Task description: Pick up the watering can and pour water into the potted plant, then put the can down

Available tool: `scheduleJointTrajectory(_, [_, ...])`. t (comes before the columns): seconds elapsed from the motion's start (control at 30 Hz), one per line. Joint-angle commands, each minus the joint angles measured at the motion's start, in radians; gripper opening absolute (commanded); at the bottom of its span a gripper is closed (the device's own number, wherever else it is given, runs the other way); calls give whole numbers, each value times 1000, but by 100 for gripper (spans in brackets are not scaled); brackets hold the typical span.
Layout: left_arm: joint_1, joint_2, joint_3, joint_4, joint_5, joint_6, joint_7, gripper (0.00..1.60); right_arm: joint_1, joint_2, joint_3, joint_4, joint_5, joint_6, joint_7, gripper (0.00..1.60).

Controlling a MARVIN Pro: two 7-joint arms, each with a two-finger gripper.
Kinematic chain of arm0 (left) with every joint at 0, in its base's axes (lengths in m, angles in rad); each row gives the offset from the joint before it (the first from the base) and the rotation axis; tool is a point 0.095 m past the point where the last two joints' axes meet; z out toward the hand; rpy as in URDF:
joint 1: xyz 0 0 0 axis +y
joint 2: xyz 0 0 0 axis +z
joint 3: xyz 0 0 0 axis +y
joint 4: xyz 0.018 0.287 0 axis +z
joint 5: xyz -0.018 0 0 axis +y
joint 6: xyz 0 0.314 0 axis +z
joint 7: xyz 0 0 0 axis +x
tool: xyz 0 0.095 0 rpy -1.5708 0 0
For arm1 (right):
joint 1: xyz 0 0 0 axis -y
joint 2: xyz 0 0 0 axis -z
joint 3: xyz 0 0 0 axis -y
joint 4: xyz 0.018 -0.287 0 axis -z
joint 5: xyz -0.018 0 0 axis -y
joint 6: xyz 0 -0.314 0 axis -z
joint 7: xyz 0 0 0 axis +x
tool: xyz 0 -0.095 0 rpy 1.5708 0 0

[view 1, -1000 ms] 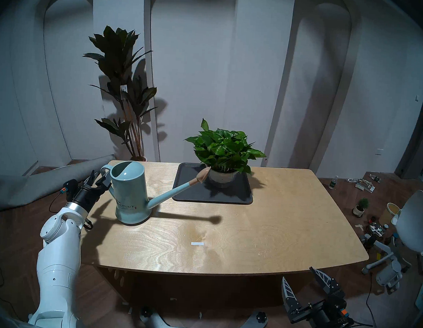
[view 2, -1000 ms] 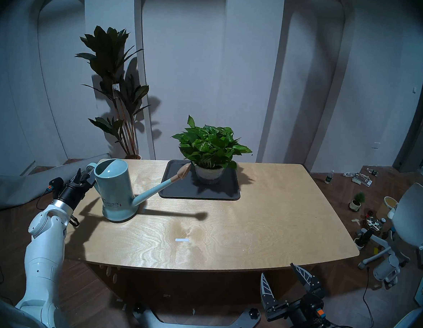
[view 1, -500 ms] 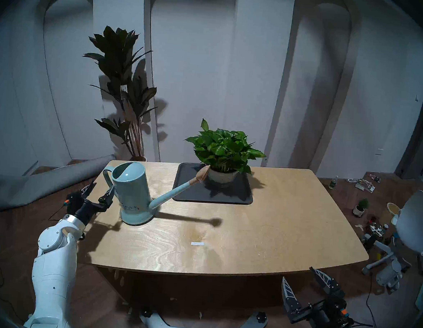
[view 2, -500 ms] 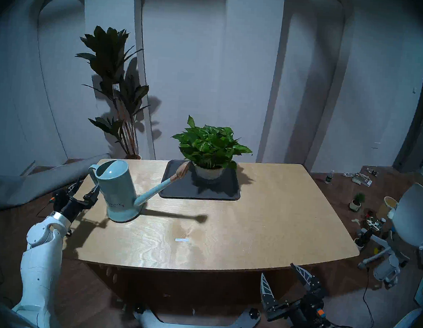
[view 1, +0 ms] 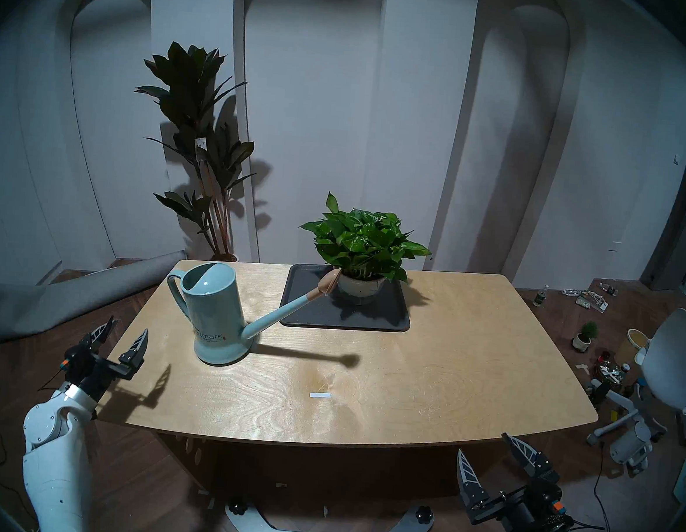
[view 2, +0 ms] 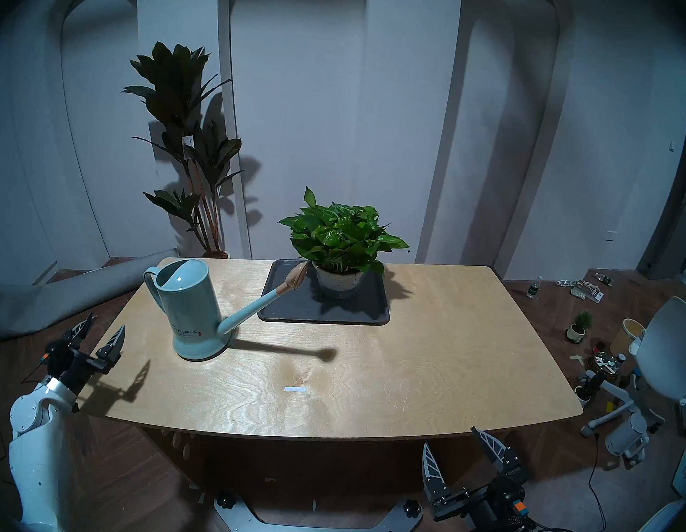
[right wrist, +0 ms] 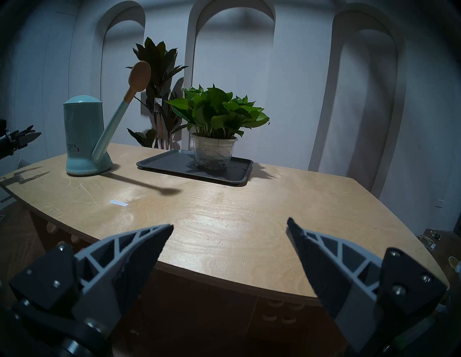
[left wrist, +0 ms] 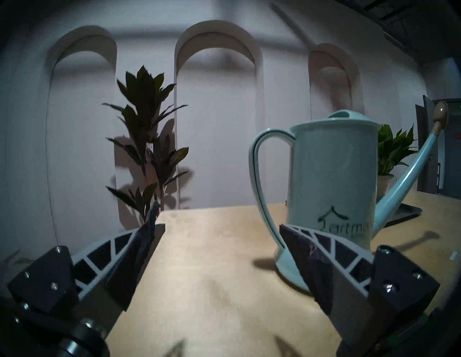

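Observation:
The pale teal watering can (view 1: 216, 315) stands upright on the left part of the wooden table (view 1: 406, 385), its spout's tan rose (view 1: 329, 281) reaching over the dark tray (view 1: 302, 297) toward the potted plant (view 1: 365, 241). It also shows in the head right view (view 2: 192, 310), the left wrist view (left wrist: 331, 184) and the right wrist view (right wrist: 83, 135). The bushy green plant sits in a whitish pot (view 1: 360, 287) on the tray. My left gripper (view 1: 126, 331) is open and empty, off the table's left edge, apart from the can's handle (view 1: 175, 292). My right gripper (view 1: 483, 443) is open and empty, in front of the table's front right edge.
A tall dark-leaved plant (view 1: 197, 127) stands on the floor behind the table's left corner. A grey rolled mat (view 1: 67, 297) lies at the left. A white chair (view 1: 675, 355), a tiny potted conifer (view 1: 585, 335) and clutter are on the floor at the right. A white label (view 1: 320, 396) lies on the table.
My left gripper let go of the can's handle, opened and drew back toward me, off the table's left edge. The can shifted slightly right and now stands still. The right arm has not moved.

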Motion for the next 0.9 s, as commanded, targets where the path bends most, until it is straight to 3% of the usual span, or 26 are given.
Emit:
scheduleJointTrajectory(0.0, [117,-115,-30,32,-21,53,-84,160,5,1,-1,-12,0,-4,1,160])
scheduleJointTrajectory(0.13, [183,-181,-15,12,-60,66,-142,160,38,-12,4,-31,16,-4,-18,160])
scheduleJointTrajectory(0.2, [170,-170,-6,22,-67,62,-155,160,45,-11,6,-38,17,-5,-19,160])
scheduleJointTrajectory(0.27, [213,-212,4,-22,-111,65,-189,160,70,-8,9,-65,20,-10,-26,160])
scheduleJointTrajectory(0.33, [207,-205,11,-23,-119,63,-202,160,77,-9,9,-74,22,-11,-28,160])
scheduleJointTrajectory(0.53, [285,-283,18,-163,-221,51,-291,160,122,-4,3,-118,26,-3,-38,160])
scheduleJointTrajectory(0.7, [298,-330,12,-234,-280,14,-359,160,155,3,-17,-139,22,7,-38,160])
scheduleJointTrajectory(0.87, [268,-334,-3,-281,-332,-37,-405,160,178,8,-46,-144,20,12,-35,160])
